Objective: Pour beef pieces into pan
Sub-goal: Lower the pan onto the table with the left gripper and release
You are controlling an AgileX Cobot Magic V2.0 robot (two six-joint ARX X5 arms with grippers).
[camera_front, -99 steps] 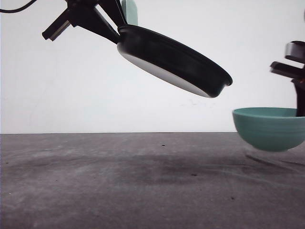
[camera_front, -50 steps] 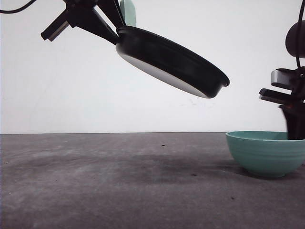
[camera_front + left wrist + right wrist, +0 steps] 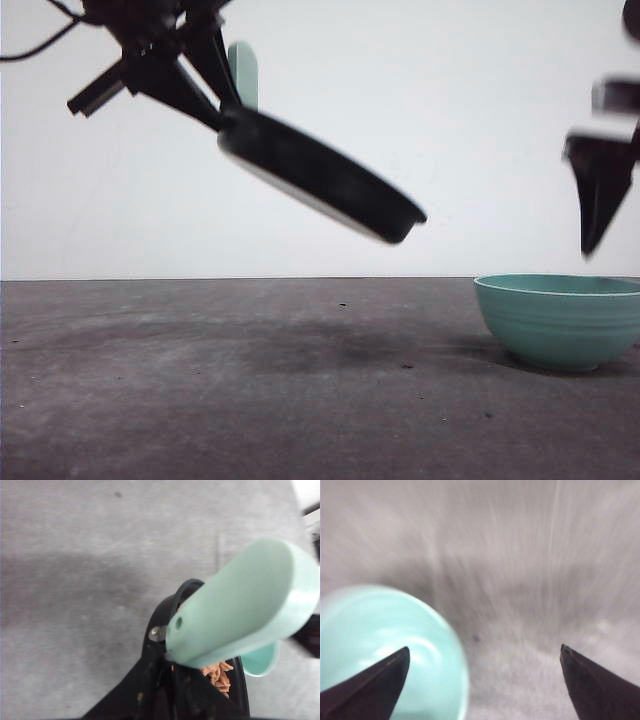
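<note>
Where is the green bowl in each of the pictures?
Front view: the teal bowl stands on the grey table at the far right, below the raised right gripper.
Left wrist view: a small piece of it peeks out behind the pan's mint-green handle.
Right wrist view: it sits low on the left, blurred, by one dark fingertip.
Shared landmark: the grey table.

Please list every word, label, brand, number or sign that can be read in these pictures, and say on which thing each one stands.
None can be read: there is no print on the pan, its handle, the bowl or the table. The right wrist view is blurred by motion.
</note>
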